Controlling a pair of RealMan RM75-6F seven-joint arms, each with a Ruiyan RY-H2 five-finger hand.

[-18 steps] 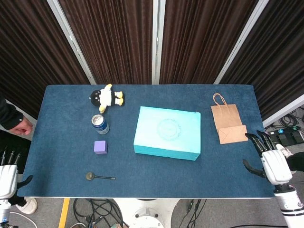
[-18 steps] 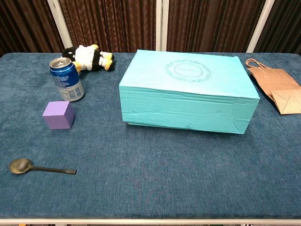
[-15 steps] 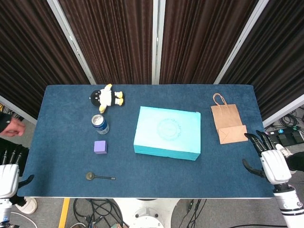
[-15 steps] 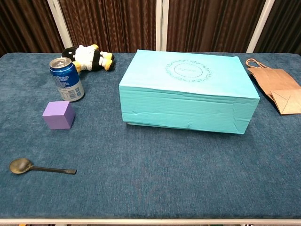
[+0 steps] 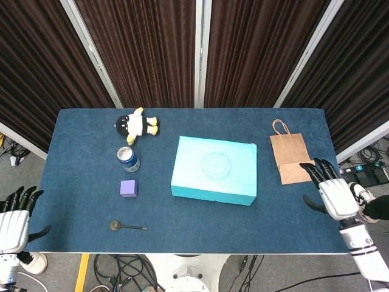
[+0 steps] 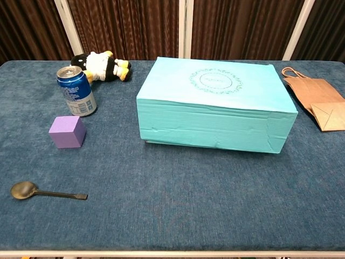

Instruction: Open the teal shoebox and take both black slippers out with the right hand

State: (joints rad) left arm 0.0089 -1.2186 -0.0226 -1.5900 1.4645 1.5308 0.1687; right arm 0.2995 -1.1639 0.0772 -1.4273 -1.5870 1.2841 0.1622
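The teal shoebox (image 5: 214, 170) (image 6: 215, 105) lies closed in the middle of the blue table, its lid flat on top. No slippers show; the lid hides the inside. My right hand (image 5: 331, 193) hovers at the table's right edge, well right of the box, fingers spread and empty. My left hand (image 5: 15, 214) hangs off the table's left front corner, fingers apart, holding nothing. Neither hand shows in the chest view.
Left of the box stand a blue can (image 5: 128, 159) (image 6: 76, 90), a purple cube (image 5: 128, 188) (image 6: 67, 132) and a dark spoon (image 5: 127, 227) (image 6: 46, 192). A plush toy (image 5: 136, 125) (image 6: 100, 66) lies behind them. A brown paper bag (image 5: 291, 158) (image 6: 316, 100) lies flat near my right hand.
My right hand has moved left toward the paper bag. My left hand has shifted slightly with its fingers spread. The person's hand at the left edge has gone.
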